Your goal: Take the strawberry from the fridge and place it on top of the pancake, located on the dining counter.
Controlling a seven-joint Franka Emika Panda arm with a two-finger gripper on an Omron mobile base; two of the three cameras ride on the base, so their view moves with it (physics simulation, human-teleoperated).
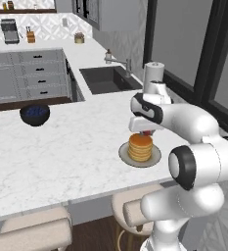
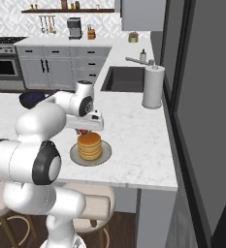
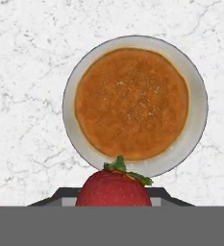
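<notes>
My gripper (image 3: 113, 197) is shut on the strawberry (image 3: 113, 190), a red fruit with a green top, seen at the bottom of the hand view. It hangs just above the far edge of the pancake (image 3: 131, 103), a golden stack on a round grey plate (image 3: 195, 120). From the base, the gripper (image 1: 146, 131) hovers over the back of the pancake (image 1: 140, 147), and a bit of the red strawberry (image 2: 84, 131) shows under the hand above the pancake (image 2: 89, 145). The plate stands on the white marble dining counter (image 1: 61, 157). The fridge is out of view.
A dark blue bowl (image 1: 35, 114) sits on the counter to the left. Behind the plate are the dark sink (image 1: 108, 78) and a paper towel roll (image 2: 153, 87). Beige stools (image 1: 37, 230) stand under the counter's front edge. A dark window wall runs along the right.
</notes>
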